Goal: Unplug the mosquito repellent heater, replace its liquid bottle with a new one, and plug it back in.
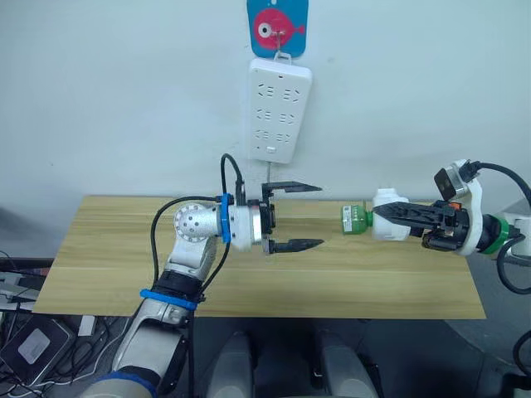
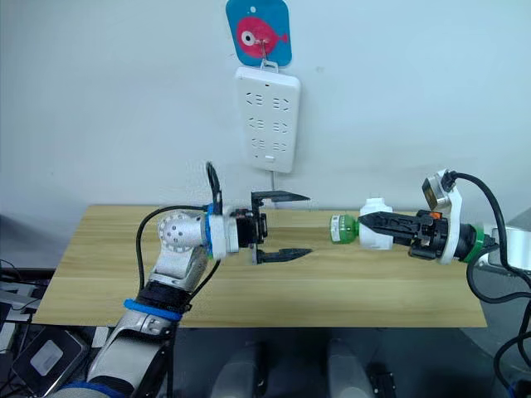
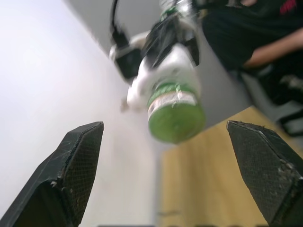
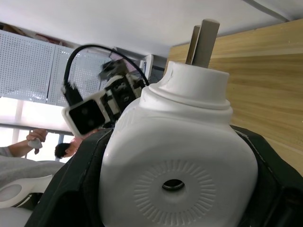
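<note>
The wooden table (image 1: 124, 265) runs under both arms, and the white power strip (image 1: 278, 108) hangs on the wall above it with nothing plugged in, so the unplugging looks done and the bottle swap is the step in hand.

The right gripper (image 1: 390, 217) is clamped on the mosquito repellent heater (image 1: 388, 214) and holds it in the air over the table, on its side, with its liquid bottle (image 1: 353, 219) poking out toward the left arm.

The left gripper (image 1: 299, 215) hovers just beside that bottle, apart from it, its 2 fingers spread wide, 1 above and 1 below the bottle's line. In the left wrist view the green bottle base (image 3: 176, 120) sits between the fingertips (image 3: 78, 156), facing the camera.

By my reading, the next move calls for the left gripper to close in around the bottle, pinch its body and twist it free while the right keeps the heater steady.

The bottle's neck and wick are hidden inside the heater.
</note>
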`<state>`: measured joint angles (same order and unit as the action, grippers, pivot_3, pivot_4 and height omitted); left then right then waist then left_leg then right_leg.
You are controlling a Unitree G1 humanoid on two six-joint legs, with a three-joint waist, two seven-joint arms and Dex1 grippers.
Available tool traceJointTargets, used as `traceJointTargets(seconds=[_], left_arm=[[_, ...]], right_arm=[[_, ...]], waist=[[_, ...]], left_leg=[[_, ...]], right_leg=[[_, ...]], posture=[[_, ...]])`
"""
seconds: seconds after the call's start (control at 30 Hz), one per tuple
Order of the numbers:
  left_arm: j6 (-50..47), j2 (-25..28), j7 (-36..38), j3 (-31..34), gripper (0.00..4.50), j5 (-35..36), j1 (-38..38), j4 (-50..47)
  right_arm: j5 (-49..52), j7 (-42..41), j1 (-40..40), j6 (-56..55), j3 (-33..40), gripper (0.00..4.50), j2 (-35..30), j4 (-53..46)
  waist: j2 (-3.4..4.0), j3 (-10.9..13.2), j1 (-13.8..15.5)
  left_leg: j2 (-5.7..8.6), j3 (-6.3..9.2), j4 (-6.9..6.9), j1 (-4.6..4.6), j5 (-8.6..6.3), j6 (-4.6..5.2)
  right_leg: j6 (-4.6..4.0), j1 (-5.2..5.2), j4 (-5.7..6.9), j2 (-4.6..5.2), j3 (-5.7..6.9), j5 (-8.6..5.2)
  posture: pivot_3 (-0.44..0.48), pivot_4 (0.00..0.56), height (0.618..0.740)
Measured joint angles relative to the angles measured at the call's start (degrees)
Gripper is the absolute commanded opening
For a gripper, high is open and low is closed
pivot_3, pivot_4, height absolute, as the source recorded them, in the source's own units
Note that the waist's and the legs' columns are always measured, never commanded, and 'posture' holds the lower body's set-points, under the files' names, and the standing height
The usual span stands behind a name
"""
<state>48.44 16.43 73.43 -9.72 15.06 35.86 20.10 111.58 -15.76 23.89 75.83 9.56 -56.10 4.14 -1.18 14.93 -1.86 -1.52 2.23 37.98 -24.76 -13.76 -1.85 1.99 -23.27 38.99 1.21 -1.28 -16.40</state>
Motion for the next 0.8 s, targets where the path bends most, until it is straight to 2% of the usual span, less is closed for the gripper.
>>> traceJointTargets(seconds=[0.13,0.27,0.53,0.8], left_arm=[[12.79,-1.22,-1.83,-0.76,4.45,-3.6,3.11,7.21],[20.32,-3.42,-7.1,-1.15,4.45,-9.69,6.26,15.25],[25.91,-4.97,-19.13,-1.31,4.45,-19.8,10.19,21.53],[28.65,-4.1,-27.09,-4.26,4.45,-22.57,11.2,22.5]], right_arm=[[-0.01,0.31,0.85,0.05,-0.09,3.19,0.65,0.05],[-0.01,0.98,2.35,0.04,-0.17,3.19,2.62,-0.09],[-0.01,1.1,2.7,0.07,-0.19,3.19,4.26,-2.18],[-0.01,1.44,2.68,-0.12,-0.19,3.19,4.97,-3.09]], waist=[[0.0,0.0,-0.01],[0.0,0.0,-0.08],[0.0,0.0,-0.29],[0.0,0.0,-0.86]], left_leg=[[0.01,0.02,0.02,-0.01,-0.01,0.02],[0.01,0.03,0.02,-0.01,-0.01,0.03],[0.0,0.06,0.02,-0.01,-0.02,0.03],[-0.01,0.08,0.01,-0.01,-0.01,0.03]], right_leg=[[0.02,0.0,0.0,-0.01,0.03,0.01],[0.04,0.0,0.0,-0.02,0.03,0.02],[0.04,0.0,0.01,-0.02,0.07,0.02],[0.04,0.0,0.02,-0.02,0.09,0.02]], posture=[[-0.119,0.255,0.74],[-0.124,0.255,0.74],[-0.135,0.249,0.74],[-0.133,0.246,0.74]])
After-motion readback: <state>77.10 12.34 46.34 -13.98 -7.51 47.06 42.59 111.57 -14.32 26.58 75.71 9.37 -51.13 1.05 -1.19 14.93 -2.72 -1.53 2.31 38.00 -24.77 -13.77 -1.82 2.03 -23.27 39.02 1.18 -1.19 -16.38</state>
